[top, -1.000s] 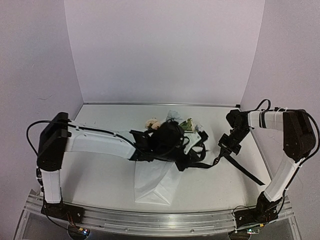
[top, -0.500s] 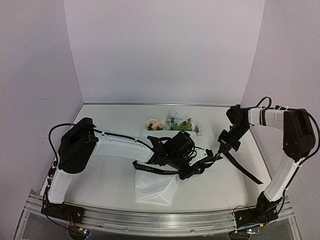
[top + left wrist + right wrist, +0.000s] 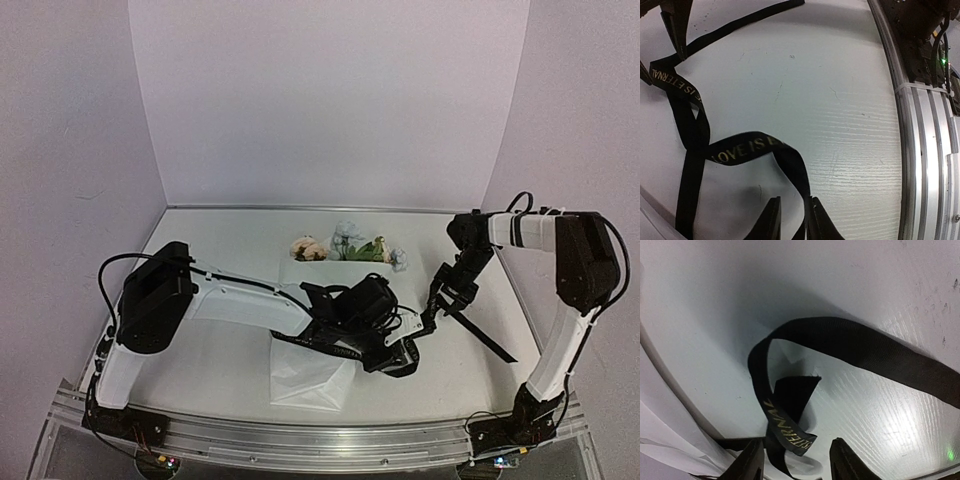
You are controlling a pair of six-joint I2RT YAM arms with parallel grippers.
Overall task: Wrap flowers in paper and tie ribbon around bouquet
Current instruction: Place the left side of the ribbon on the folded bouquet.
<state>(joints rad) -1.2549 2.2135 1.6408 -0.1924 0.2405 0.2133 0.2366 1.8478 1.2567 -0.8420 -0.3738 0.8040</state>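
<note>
While the bouquet [image 3: 305,372] of peach and pale-blue flowers in white paper lies mid-table [image 3: 200,365], the long black lettered ribbon [image 3: 740,150] (crossing that paper) passes loose between the slightly parted left gripper [image 3: 793,200] and the wider-open right gripper [image 3: 797,442].

Bare table [image 3: 200,360] left of the paper [image 3: 305,375]; ribbon [image 3: 480,335] loops and left arm [image 3: 250,300] across the middle

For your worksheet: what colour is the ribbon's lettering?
Pale gold on black ribbon; clearest in left wrist view.

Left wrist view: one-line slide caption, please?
Long black gold-lettered ribbon loops across the white table, one strand passing through the narrowly open left claw.
</note>
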